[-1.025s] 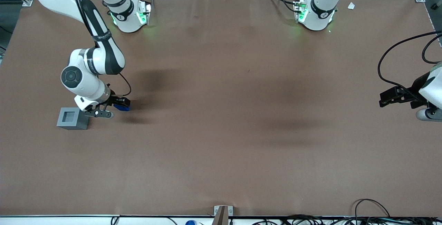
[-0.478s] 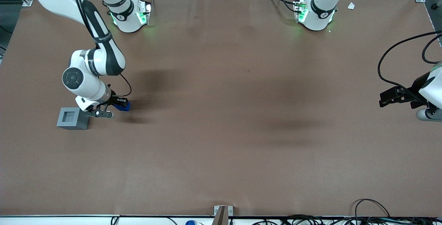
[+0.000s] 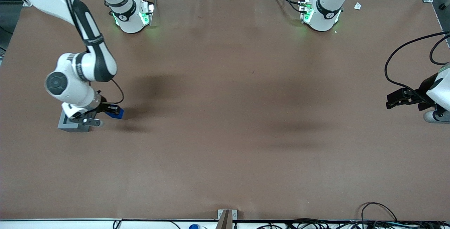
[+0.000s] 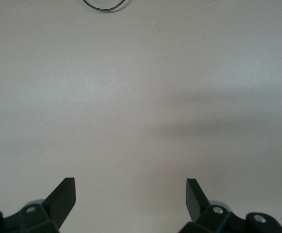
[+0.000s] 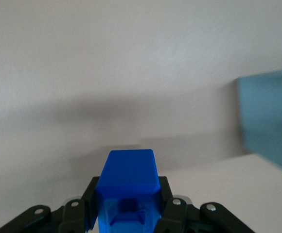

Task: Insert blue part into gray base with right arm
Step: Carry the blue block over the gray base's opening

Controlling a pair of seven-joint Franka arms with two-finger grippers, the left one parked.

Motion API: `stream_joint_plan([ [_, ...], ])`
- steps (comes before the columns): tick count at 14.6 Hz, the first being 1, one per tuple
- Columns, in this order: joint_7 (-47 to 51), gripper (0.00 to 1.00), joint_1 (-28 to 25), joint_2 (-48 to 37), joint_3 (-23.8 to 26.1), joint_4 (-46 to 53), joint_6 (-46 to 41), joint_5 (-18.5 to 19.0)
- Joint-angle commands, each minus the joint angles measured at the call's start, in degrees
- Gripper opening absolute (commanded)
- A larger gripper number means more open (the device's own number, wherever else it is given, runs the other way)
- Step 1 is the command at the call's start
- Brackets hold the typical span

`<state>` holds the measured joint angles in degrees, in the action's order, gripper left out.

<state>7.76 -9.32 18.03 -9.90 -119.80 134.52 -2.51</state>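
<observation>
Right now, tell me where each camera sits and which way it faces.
Front view: high above the table's edge, looking down at the right arm, whose gripper holds the blue part beside the gray base.
Right wrist view: on the working wrist, looking along the shut fingers at the blue part and gray base.
Left wrist view: on the parked wrist, facing bare table.
Front and right wrist views share part and base.

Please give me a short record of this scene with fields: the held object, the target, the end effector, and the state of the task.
held object: small bright blue plastic block, clamped between the fingers of the black two-finger end effector
target: light gray cube-like base on the brown table, partly covered by the white right arm
end effector position: raised above the table, beside the gray base
task state: blue block not yet in the base's socket
</observation>
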Motion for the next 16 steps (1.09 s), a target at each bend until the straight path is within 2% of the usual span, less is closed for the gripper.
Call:
stream_joint_plan([
  [1,-4.31,0.04,4.11,1.48,0.5,8.33,-6.89,-0.04],
  [6,-16.79,0.04,12.29,6.92,0.58,19.86,-14.46,-0.48],
  [10,-17.86,0.04,15.37,7.37,0.58,20.31,-14.55,-0.3],
  [16,-18.04,0.04,16.08,7.2,0.5,19.78,-14.64,0.22],
])
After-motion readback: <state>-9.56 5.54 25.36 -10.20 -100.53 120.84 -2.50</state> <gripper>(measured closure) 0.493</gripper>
